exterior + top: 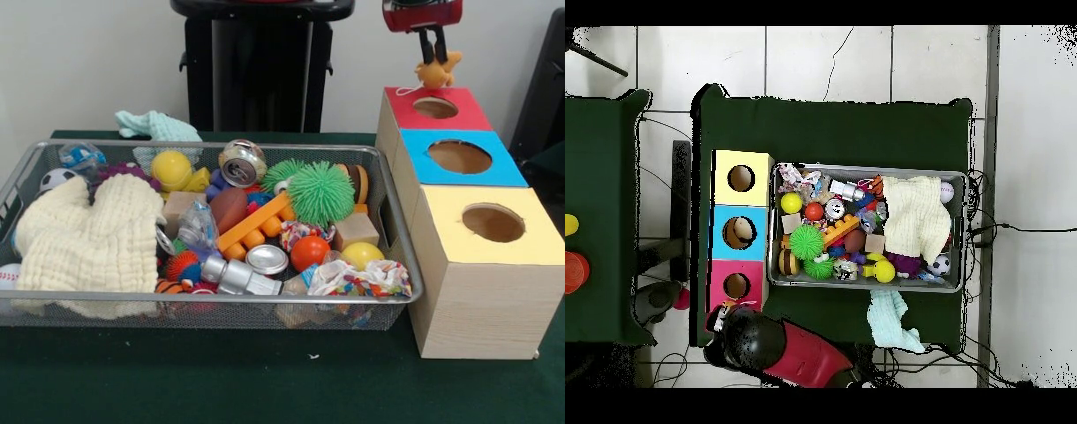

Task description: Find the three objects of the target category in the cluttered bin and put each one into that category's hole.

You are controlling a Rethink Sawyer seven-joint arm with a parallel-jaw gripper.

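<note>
Gripper [434, 64] is up at the far right in the front view, fingers pinched on a small orange plush toy [439, 71] that hangs right over the red box [462, 112], just behind its hole [435, 108]. So this one looks like it's about to be dropped, not in yet. From overhead the arm covers most of that, so I can't confirm the grip there.

Next to the red box, coming nearer, sit the blue box [494, 170] and the yellow box [468, 252], all touching in a row just right of the mesh bin [399, 231].

The bin is still packed: cream cloth [84, 243] on the left, green spiky ball [320, 192], crushed can [242, 162], yellow duck-ish toy [174, 170], orange ball [309, 253], rope toy [360, 280]. I can see inside the red hole from overhead and it looks empty, so none seem done yet. My guess is at least this drop is left, and more digging after.
</note>
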